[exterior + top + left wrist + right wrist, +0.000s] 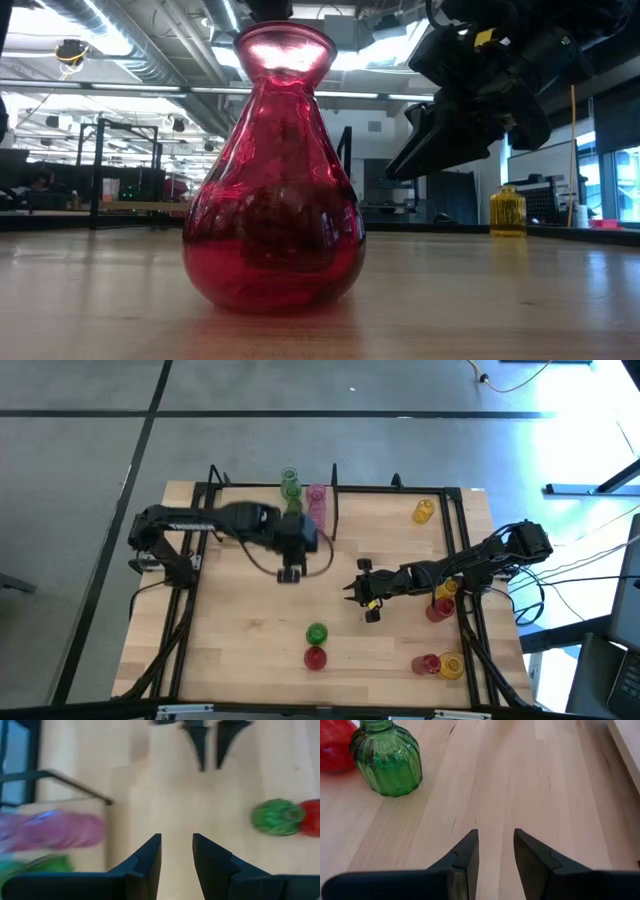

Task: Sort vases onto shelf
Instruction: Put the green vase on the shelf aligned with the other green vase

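Vases: low in the frame stand one red (315, 657) touching one green (317, 633), and at lower right one red (429, 663) beside one yellow (452, 665). Mid-frame, both the right gripper (366, 603) and the left gripper (291, 574) hang narrowly parted, empty. Farther up, two green (290, 488) and two pink (317, 500) stand on the shelf (333, 500); one yellow (424, 511) sits at upper right.

bench (250, 630): light wood planks, pale grain running lengthwise, pretty clean
floor (80, 450): grey, crossed by dark straight lines
cable (520, 375): yellowish, snaking across the floor near the far edge
ceiling (150, 50): exposed ducts and strip lights, typical workshop look
black frame (100, 170): part of the shelf, stands on the bench at its far edge
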